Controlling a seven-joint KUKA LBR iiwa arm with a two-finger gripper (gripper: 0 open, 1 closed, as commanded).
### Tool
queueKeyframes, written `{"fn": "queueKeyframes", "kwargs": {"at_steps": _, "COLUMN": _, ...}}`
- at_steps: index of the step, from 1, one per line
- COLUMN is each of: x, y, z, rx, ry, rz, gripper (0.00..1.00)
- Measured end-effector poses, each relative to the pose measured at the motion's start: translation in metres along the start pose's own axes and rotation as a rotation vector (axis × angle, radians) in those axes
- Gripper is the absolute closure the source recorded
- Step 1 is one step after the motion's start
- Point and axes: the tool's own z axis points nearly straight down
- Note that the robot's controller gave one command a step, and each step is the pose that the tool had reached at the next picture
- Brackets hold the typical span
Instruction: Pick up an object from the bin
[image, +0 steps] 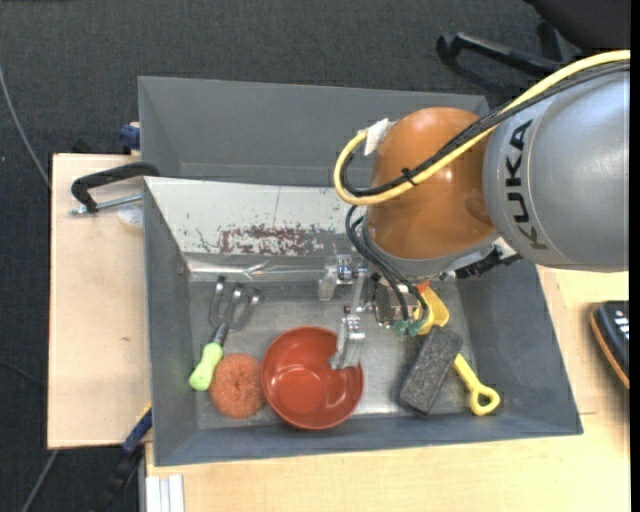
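The end effector (352, 342) is a slim metal piece hanging below the arm's wrist. It reaches down to the rear right rim of a red plastic bowl (308, 385) and appears to touch the rim there. Whether it is released or clenched cannot be told from this angle. The bowl sits upright at the front middle of the grey metal bin (170, 300), close to the front wall.

Above the end effector, the wrist carries a rounded orange cover (425, 195), with a yellow cable (350, 165) looped around it. The thick silver arm (575, 150), lettered KUKA, comes in from the right and hides the bin's rear right corner.

To the left of the bowl, touching its side, lies a round orange-red scouring ball (237, 385). Just beside the ball is a utensil with a lime-green handle (206, 366); the handle points to the front left and the metal head to the rear. To the right of the bowl, a little apart from it, a dark grey sponge block (430, 370) lies at a slant. It lies across a yellow-handled tool (478, 395), whose looped end shows at the front right.
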Motion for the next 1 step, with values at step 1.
{"fn": "queueKeyframes", "kwargs": {"at_steps": 1, "x": -0.0253, "y": -0.0412, "z": 0.1453, "rx": 0.0, "ry": 0.007, "rz": -0.12, "gripper": 0.0}}
